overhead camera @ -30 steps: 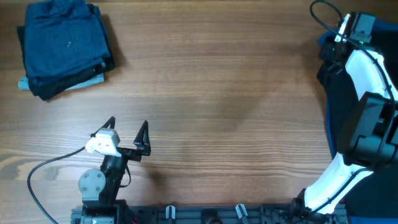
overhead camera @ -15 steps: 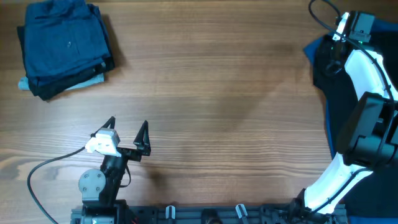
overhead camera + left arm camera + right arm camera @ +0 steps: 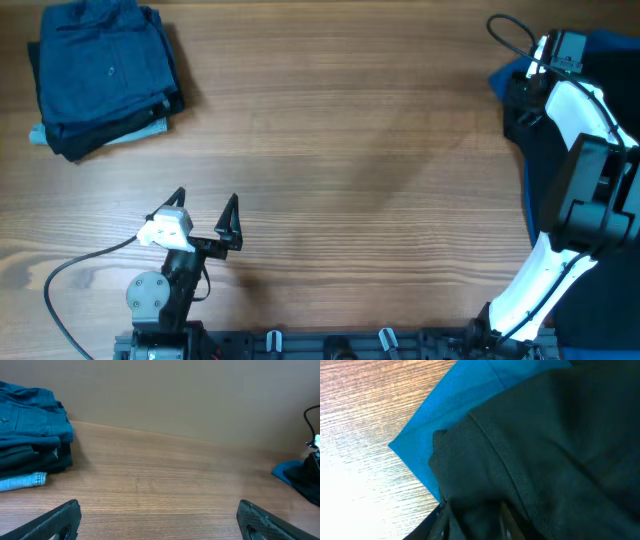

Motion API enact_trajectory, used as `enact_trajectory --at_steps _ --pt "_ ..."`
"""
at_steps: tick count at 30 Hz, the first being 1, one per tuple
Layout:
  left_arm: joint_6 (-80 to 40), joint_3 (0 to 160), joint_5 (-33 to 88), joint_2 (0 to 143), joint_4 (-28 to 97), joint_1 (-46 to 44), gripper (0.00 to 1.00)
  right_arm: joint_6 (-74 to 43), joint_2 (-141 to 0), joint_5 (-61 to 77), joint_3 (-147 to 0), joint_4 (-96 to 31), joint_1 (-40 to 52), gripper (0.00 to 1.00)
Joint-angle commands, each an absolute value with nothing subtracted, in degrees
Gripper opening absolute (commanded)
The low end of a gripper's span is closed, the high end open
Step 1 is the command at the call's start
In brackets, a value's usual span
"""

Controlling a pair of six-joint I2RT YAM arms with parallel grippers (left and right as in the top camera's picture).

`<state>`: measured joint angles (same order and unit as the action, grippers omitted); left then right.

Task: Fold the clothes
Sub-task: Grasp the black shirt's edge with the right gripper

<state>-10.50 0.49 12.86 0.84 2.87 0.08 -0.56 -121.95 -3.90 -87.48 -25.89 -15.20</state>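
Far to the right of the folded stack (image 3: 100,75), the right gripper (image 3: 472,520) was partly open at the black T-shirt (image 3: 545,450), which overlay the bright blue T-shirt (image 3: 450,415); the left gripper (image 3: 206,208), nearer that stack, had its jaws apart

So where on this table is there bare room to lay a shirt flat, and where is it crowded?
Free: the broad middle of the table, bordered by the folded clothes stack far left, the open left gripper in front, and the right arm. Crowded: the right edge, where the black T-shirt lies over the bright blue T-shirt.
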Motion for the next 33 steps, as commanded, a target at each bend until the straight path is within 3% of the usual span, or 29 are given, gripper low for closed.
enact_trajectory --at_steps 1,6,10,12,20,33 --pt "-9.2 0.3 12.3 0.4 3.2 0.4 1.00 0.0 -124.0 -5.1 -88.4 -26.1 -15.0 0.27" --pt "-9.2 0.3 12.3 0.4 3.2 0.4 1.00 1.5 -125.2 -5.1 -88.4 -26.3 -15.0 0.42" --pt "-9.2 0.3 12.3 0.4 3.2 0.4 1.00 1.5 -126.0 -5.1 -88.4 -26.2 -15.0 0.43" --pt "-9.2 0.3 12.3 0.4 3.2 0.4 1.00 1.5 -126.2 -5.1 -88.4 -26.2 -15.0 0.39" --pt "-9.2 0.3 12.3 0.4 3.2 0.4 1.00 0.9 -125.0 -4.5 -88.5 -25.8 -15.0 0.07" --pt "-9.2 0.3 12.3 0.4 3.2 0.4 1.00 -3.3 -111.6 10.7 -88.5 -25.6 -15.0 0.04"
